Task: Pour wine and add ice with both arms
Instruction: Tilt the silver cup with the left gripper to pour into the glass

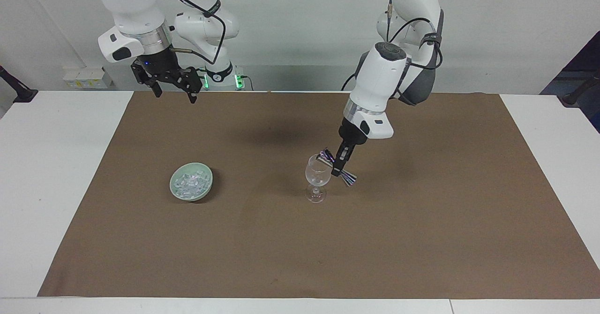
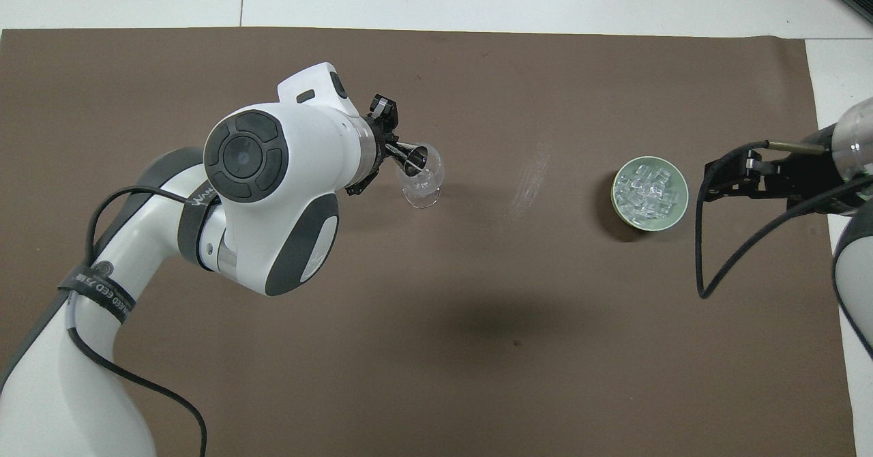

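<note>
Item, left pincer [image 1: 338, 166]: clamped shut on a small iridescent jigger [image 1: 336, 167], double-ended, held by its waist. Tilted, with one cup dipped over the rim of the wine glass [image 1: 316, 177], the other end raised away from it; judged to be mid-pour, the slant serving to empty the lower cup into the bowl of the glass. Whether liquid is running cannot be told.

Item, wine glass: upright on its foot on the brown mat [image 1: 422, 239], about mid-table, placed so the left arm reaches it from above.

Item, ice [image 1: 190, 184]: small clear chunks heaped in a pale green bowl [image 1: 206, 187], toward the right arm's end of the table, well apart from the glass. Not yet transferred; none made out in the glass.

Item, right pincer [image 1: 172, 83]: jaws spread wide, holding nothing, hanging high over the side of the mat by the ice bowl, waiting. Likely kept there to stay clear of the pour while close to the bowl for the ice step.

Item, table [image 1: 56, 164]: white, covered largely by the mat.

Stage judged: wine part under way, ice part outstanding. Risk noted: glass light and tall, easily tipped by a nudge from the jigger.
</note>
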Robot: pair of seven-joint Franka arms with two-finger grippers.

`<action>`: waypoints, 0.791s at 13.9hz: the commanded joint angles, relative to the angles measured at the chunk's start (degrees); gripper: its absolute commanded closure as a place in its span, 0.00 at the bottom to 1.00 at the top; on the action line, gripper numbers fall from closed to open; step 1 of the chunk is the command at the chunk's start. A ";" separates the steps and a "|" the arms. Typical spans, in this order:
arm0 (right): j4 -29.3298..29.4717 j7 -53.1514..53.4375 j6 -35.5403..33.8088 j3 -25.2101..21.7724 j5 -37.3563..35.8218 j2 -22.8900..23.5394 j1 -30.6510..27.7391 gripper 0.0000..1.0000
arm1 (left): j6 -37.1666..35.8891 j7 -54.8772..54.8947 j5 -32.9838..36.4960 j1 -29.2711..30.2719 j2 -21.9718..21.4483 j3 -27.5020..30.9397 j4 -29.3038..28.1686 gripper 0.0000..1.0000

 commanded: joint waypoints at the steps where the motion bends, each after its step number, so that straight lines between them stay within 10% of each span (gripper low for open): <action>1: -0.13 -0.90 -0.09 0.41 1.16 -0.20 -0.96 0.00 | 0.98 -1.95 1.98 -1.34 -0.67 0.92 -0.69 1.00; 11: -0.12 -0.90 -0.09 0.41 1.16 -0.20 -0.96 0.00 | 0.80 -2.83 6.38 -2.05 -0.67 0.92 -0.42 1.00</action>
